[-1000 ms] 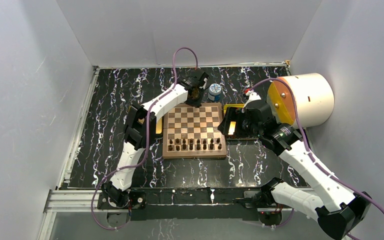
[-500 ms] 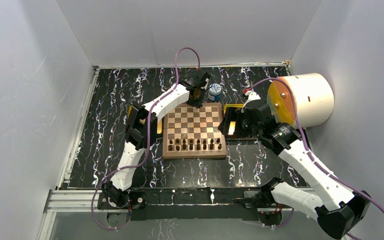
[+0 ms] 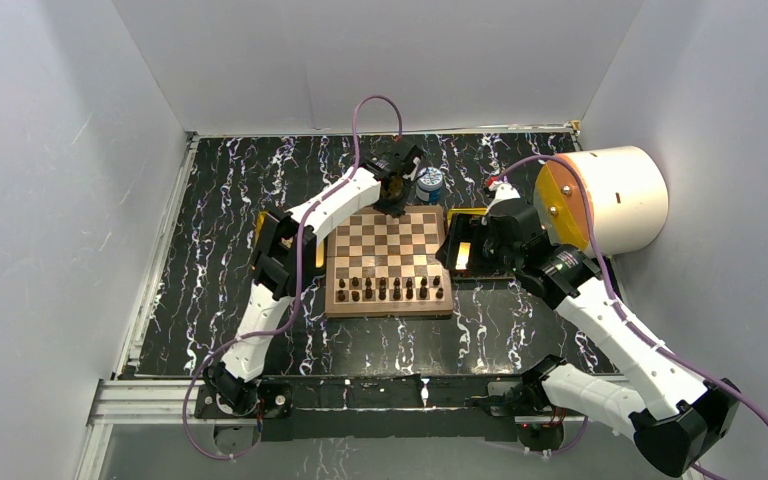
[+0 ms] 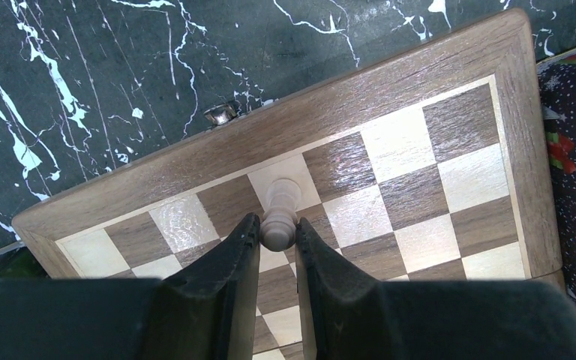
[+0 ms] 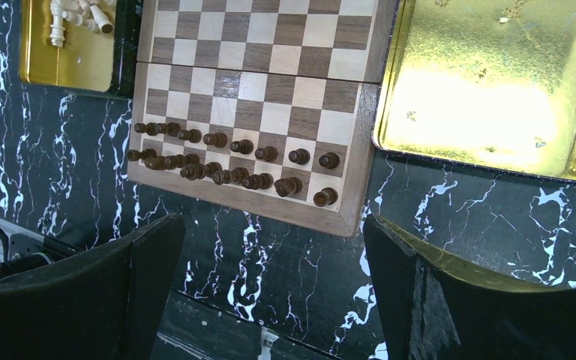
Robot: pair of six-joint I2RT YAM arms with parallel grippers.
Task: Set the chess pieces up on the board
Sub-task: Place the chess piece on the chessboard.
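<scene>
Black table [image 3: 210, 250] veined with white, boxed in by plain white walls; carries the board [image 3: 388, 311] at its middle, flanked by a shiny gold left tray [image 5: 67, 67] and a matching right tray [image 5: 480, 97].

Board: lies flat, light and dark squares inside a reddish-brown border; bears dark brown pieces [image 5: 241, 145] upright in two rows along the near edge; shows bare squares across the middle.

Left gripper [image 4: 276, 225]: hangs over the far edge of the board, about midway along it; clamps its two dark fingers [image 4: 225, 277] on the head of a cream piece [image 4: 282, 196] — jaws nearly together, only the piece between them; holds that piece roughly upright with its base over a light square in the far row; cannot tell whether the base touches the wood.

Right gripper [image 5: 270, 223]: hovers above the right side of the board, beside the right tray; stands with jaws spread wide, nothing between them.

Left tray: contains the other cream pieces [image 5: 75, 15] in a loose heap — lying on their sides, partly cut off in the right wrist view, count unclear.

Small blue-and-white jar [image 3: 429, 183]: stands just past the far edge of the board, toward its right corner, close beside the left gripper.

Large white cylinder [image 3: 610, 200] with an orange face: rests at the far right of the table, behind the right arm.
</scene>
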